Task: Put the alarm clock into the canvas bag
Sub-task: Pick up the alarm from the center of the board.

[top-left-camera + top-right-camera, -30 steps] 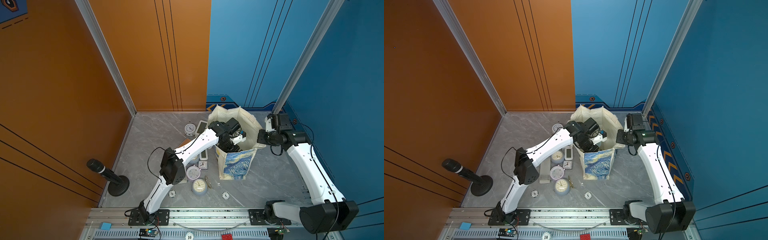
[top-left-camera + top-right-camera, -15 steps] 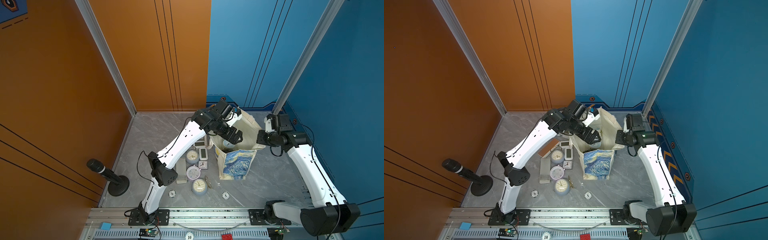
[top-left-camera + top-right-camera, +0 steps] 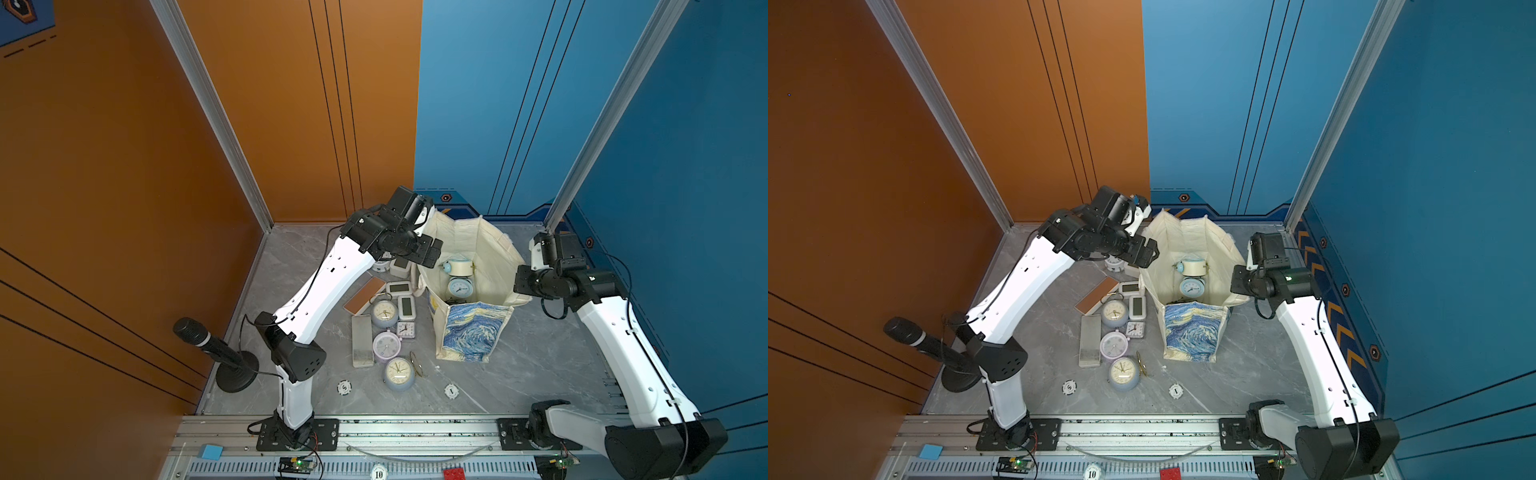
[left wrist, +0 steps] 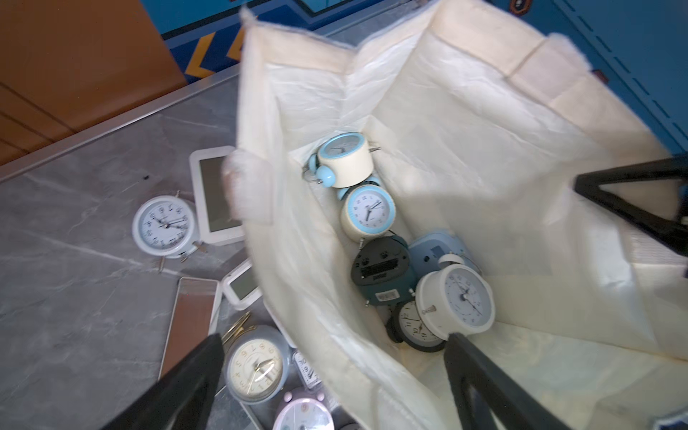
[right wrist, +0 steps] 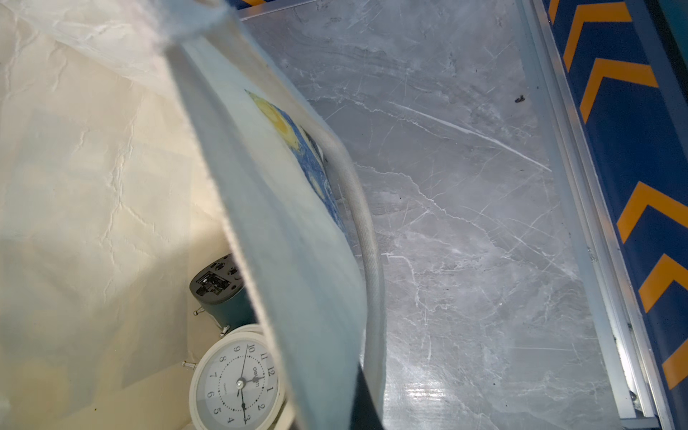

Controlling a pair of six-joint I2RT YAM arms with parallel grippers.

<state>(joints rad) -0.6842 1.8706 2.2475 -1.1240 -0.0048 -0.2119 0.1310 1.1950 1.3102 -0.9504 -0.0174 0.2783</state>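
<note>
Both top views are bright and sharp. The left wrist view is motion-blurred; close to the right wrist camera the canvas bag (image 5: pixel 290 242) blurs, and the tabletop (image 5: pixel 465 223) shows glare.

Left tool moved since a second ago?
Yes. The left tool has pulled out of the bag toward the orange wall, now at its rim.

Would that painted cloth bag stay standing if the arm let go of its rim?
Probably it would sag: the canvas bag is soft, its lining creased and rim wavy where the right gripper pinches it. The clocks piled at its bottom likely weigh it down, so tipping seems unlikely.
</note>
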